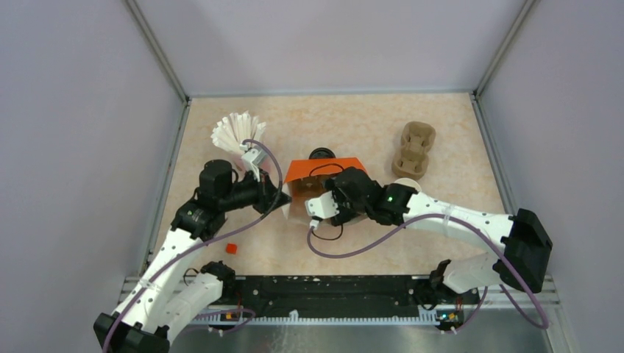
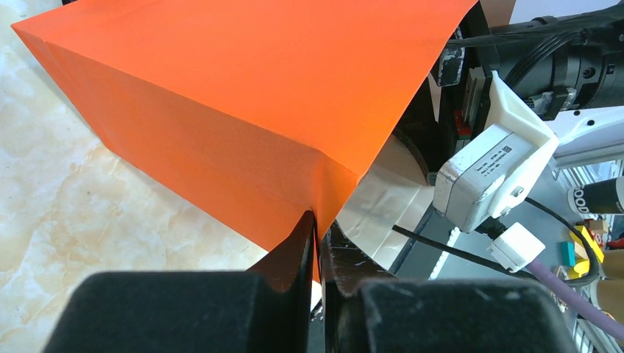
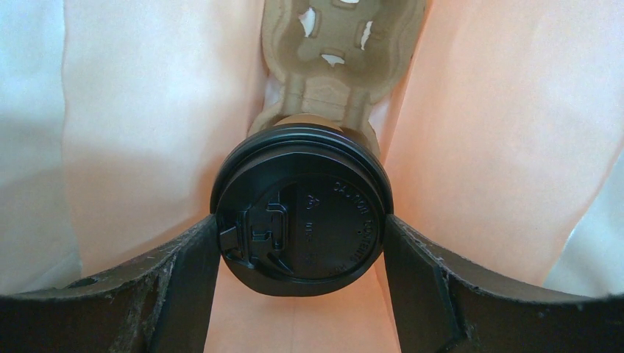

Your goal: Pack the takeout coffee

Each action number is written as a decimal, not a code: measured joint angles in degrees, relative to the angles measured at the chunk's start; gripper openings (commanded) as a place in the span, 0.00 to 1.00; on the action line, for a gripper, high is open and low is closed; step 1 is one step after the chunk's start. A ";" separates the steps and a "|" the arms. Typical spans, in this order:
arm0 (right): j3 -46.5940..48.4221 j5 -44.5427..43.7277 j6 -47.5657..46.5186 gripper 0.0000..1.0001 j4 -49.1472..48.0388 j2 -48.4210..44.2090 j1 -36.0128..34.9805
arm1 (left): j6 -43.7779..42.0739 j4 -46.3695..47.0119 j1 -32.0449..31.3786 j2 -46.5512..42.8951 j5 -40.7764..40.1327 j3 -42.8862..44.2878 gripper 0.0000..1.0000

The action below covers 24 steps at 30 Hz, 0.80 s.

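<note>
The orange bag (image 1: 324, 170) lies on its side mid-table with its mouth toward me. My left gripper (image 2: 318, 229) is shut on the bag's edge (image 2: 243, 110) and holds the mouth open; in the top view it (image 1: 282, 197) is at the bag's left corner. My right gripper (image 3: 302, 234) reaches inside the bag. Its fingers (image 3: 184, 265) press both sides of the takeout coffee's black lid (image 3: 302, 209). A sliver of the brown cup (image 3: 313, 120) shows behind the lid, resting in a pulp carrier (image 3: 338, 51) deep in the bag.
A second pulp cup carrier (image 1: 413, 151) lies at the back right. A fan of white paper pieces (image 1: 235, 131) sits at the back left. A round black thing (image 1: 321, 154) shows just behind the bag. A small red piece (image 1: 231, 248) lies near the front left.
</note>
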<state>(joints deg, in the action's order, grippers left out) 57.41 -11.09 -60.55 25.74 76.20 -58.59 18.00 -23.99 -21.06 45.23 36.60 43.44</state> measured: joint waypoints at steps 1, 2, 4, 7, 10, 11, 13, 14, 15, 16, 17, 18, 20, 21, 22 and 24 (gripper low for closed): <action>0.00 0.04 -0.39 0.48 0.00 0.00 0.00 | 0.00 0.00 0.00 0.02 0.00 -0.02 0.10; 0.00 0.02 -0.66 0.48 0.00 0.02 0.00 | 0.00 0.00 0.00 0.02 0.00 -0.02 0.10; 0.00 -0.07 -0.94 0.48 0.02 0.04 0.00 | 0.00 0.00 0.00 0.02 0.00 0.00 0.10; 0.00 -0.48 -0.96 0.47 0.02 0.15 0.00 | 0.00 -0.04 0.00 0.02 -0.02 0.00 0.10; 0.02 -1.31 -1.18 0.47 0.20 0.35 0.00 | 0.00 -0.11 0.00 0.02 -0.09 0.00 0.10; 0.02 -1.60 -1.40 0.47 0.44 0.37 0.00 | 0.02 -0.15 0.00 0.02 -0.09 0.00 0.10; 0.02 -2.03 -1.66 0.47 0.68 0.37 0.00 | 0.02 -0.22 0.00 0.02 -0.15 0.02 0.10; 0.02 -2.14 -1.88 0.47 0.72 0.37 0.00 | 0.02 -0.24 0.00 0.02 -0.17 0.02 0.10; 0.02 -2.16 -2.12 0.46 0.85 0.35 0.00 | 0.02 -0.33 0.00 0.02 -0.20 0.07 0.10; 0.02 -2.12 -2.45 0.46 0.90 0.35 0.00 | 0.02 -0.37 -0.02 0.02 -0.20 0.07 0.10; 0.02 -1.97 -2.73 0.46 0.87 0.35 0.00 | 0.04 -0.44 0.00 0.02 -0.20 0.09 0.10; -0.02 -1.73 -3.04 0.46 0.83 0.35 0.00 | 0.04 -0.48 0.00 0.04 -0.17 0.15 0.10; -0.48 -0.92 -3.91 0.46 0.09 0.24 0.00 | 0.15 -0.48 0.00 0.17 -0.15 0.26 0.10; -0.87 -0.55 -4.33 0.46 -0.22 0.24 0.00 | 0.33 -0.42 0.00 0.37 -0.11 0.28 0.10; -1.33 -0.17 -4.83 0.46 -0.63 0.24 0.00 | 0.55 -0.44 0.00 0.59 -0.07 0.28 0.10; -1.73 0.31 -5.60 0.46 -0.87 0.35 0.00 | 0.98 -0.44 0.00 0.94 0.04 0.28 0.10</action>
<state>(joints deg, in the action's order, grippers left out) 55.68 -10.79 -66.15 24.86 76.55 -58.59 18.98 -24.43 -21.06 46.17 36.64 43.72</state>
